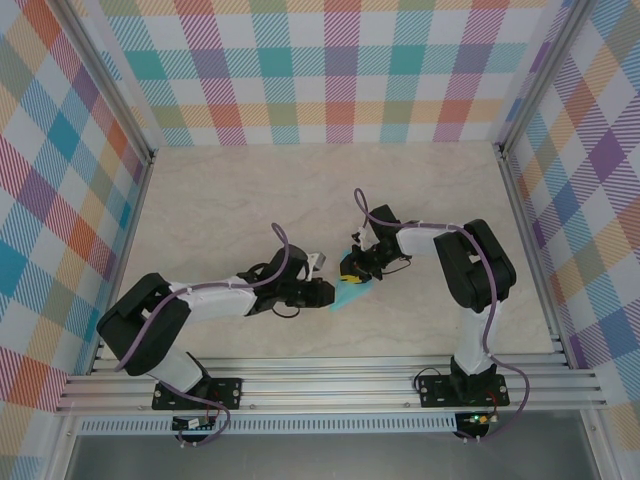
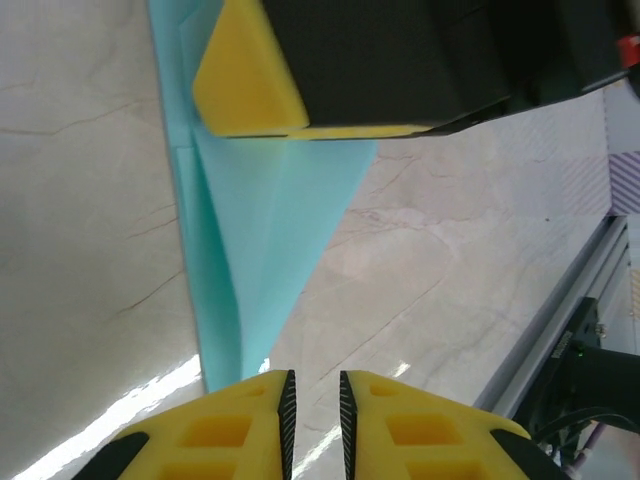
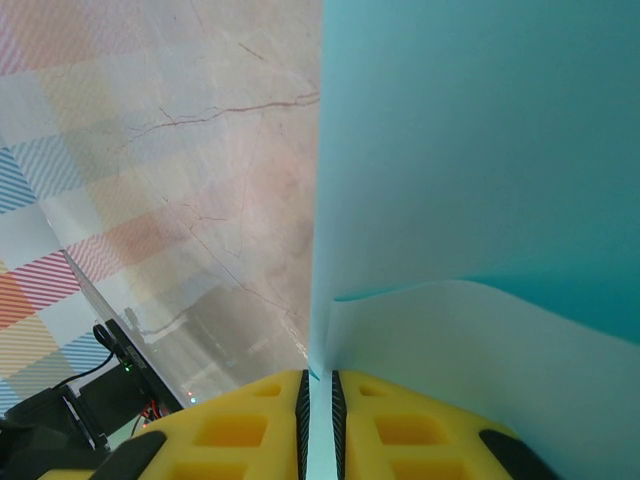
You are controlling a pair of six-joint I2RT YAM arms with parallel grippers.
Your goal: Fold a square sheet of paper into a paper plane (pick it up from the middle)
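In the right wrist view the right gripper [image 3: 319, 395] sits at the bottom centre. Its two yellow fingers [image 3: 240, 425] are pressed together on the lower edge of the paper plane [image 3: 480, 150], with only the thickness of the light-blue paper between them. The paper rises from the grip and covers the right half of that frame. A paler flap curls across the lower right. So close up, its outline and point cannot be made out.

In the left wrist view the left gripper [image 2: 313, 400] is at the bottom centre. Its fingers [image 2: 225, 430] are drawn almost together, leaving a thin slit through which the marbled table [image 2: 80, 200] shows. Nothing lies in the slit. The plane [image 2: 270, 220] runs down from the upper left of that frame as a narrow creased wedge. Its point ends right at the top edge of the left-hand finger, and whether the two touch is not clear. At the top of the frame a yellow pad of the right gripper [image 2: 245, 80] covers the wide end of the paper.

From above, the plane [image 1: 350, 295] lies just below the centre of the frame on the table [image 1: 250, 200]. It sits between the left gripper [image 1: 322, 291] and the right gripper [image 1: 357, 268]. At that size it is only a small cyan patch partly under the right gripper's fingers, and its folds are too small to read.
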